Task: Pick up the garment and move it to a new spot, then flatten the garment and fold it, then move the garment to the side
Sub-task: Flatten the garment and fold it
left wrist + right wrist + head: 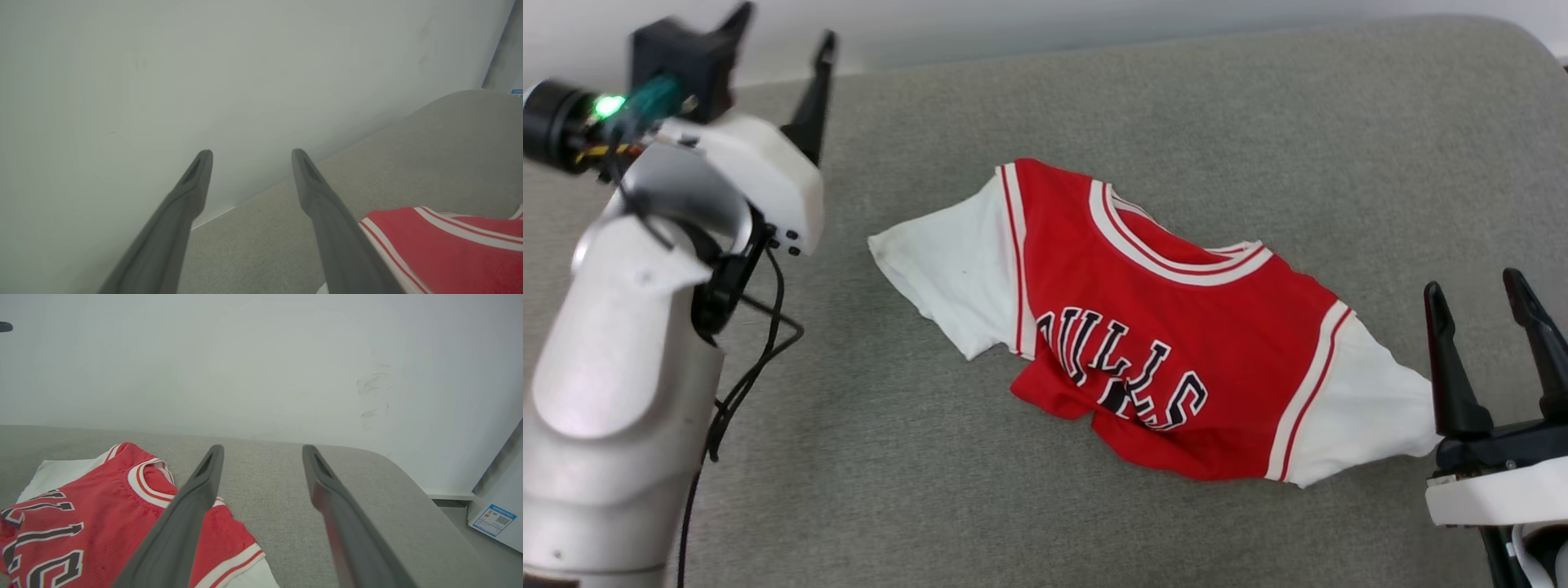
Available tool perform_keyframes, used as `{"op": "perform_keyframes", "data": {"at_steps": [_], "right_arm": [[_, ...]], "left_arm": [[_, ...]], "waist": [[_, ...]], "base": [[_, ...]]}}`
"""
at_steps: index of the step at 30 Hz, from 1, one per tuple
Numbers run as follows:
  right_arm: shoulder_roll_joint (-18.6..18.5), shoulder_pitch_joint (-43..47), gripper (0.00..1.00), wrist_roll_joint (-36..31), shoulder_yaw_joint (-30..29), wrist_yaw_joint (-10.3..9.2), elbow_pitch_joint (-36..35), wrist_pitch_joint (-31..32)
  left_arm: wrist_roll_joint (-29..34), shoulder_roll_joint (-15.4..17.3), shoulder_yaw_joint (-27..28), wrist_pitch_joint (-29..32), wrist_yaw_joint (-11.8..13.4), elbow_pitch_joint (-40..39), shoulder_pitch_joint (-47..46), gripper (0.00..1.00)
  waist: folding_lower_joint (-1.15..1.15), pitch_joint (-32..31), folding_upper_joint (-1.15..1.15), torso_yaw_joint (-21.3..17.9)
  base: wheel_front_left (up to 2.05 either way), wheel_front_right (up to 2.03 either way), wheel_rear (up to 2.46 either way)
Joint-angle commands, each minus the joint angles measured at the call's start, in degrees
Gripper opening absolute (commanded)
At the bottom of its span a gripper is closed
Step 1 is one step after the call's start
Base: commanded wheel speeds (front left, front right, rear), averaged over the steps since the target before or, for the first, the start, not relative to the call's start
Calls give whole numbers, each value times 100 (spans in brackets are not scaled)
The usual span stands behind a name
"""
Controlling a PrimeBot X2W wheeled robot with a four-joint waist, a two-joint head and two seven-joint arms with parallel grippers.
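"Where was the garment (1168,327) when you looked?"

"Lying on the grey cushion (1094,106), roughly in the middle, between the two arms. Red front up, collar toward the wall (163,61), a white sleeve out to each side, the bottom hem rumpled under the black lettering."

"Did either claw have it?"

"No. The left gripper (786,28) was raised at the far left, well apart from the cloth, jaws spread wide with nothing between them. The right gripper (1474,286) was held up at the right, its fingers parted too and empty, just beside the end of one sleeve (1372,408)."
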Motion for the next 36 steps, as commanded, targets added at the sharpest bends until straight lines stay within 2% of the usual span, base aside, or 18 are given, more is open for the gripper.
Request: {"op": "perform_keyframes", "data": {"at_steps": [1, 8, 13, 18, 26, 27, 28, 34, 35, 36], "right_arm": [[37, 97, 100, -45, -15, -2, -36, -20], [141, -3, 100, -197, 84, -2, -167, -35], [149, -133, 100, -239, 179, -2, -220, -45], [149, -254, 100, -273, 257, -2, -199, -68], [100, -407, 100, -251, 329, -3, -38, -139], [72, -445, 100, -236, 317, -2, -15, -139], [52, -477, 100, -237, 301, -3, -1, -143], [-346, -726, 100, -340, 152, -2, -19, 48], [-787, -919, 100, -302, 106, -2, -115, 398], [-985, -970, 100, -258, 153, -2, -126, 623]], "left_arm": [[-159, 127, -156, 231, -4, 21, -146, 100], [-1850, 1030, -1571, 2481, -5, 184, -1111, 100], [-2645, 1363, -2215, 3638, -6, 427, -1512, 100], [-3059, 1576, -2790, 4428, -6, 681, -1680, 100], [-3445, 1809, -3690, 5049, -7, 997, -1512, 100], [-3487, 1850, -3801, 5057, -11, 985, -1491, 43], [-3534, 1881, -3877, 5038, -13, 985, -1485, 0], [-3771, 1997, -3994, 4565, -7, 953, -1720, 0], [-3869, 2007, -4006, 4278, -7, 915, -1816, 0], [-3911, 2032, -4024, 4206, -7, 896, -1822, 0]], "waist": [[0, 120, 0, -93], [0, 509, 0, -317], [0, 777, 0, -484], [0, 990, 0, -634], [0, 1104, 0, -771], [0, 1094, 0, -772], [0, 1077, 0, -768], [0, 805, 0, -635], [0, 613, 0, -539], [0, 555, 0, -509]], "base": [[0, 0, 0], [0, 0, 0], [0, 0, 0], [0, 0, 0], [0, 0, 0], [0, 0, 0], [0, 0, 0], [0, 0, 0], [0, 0, 0], [0, 0, 0]]}}
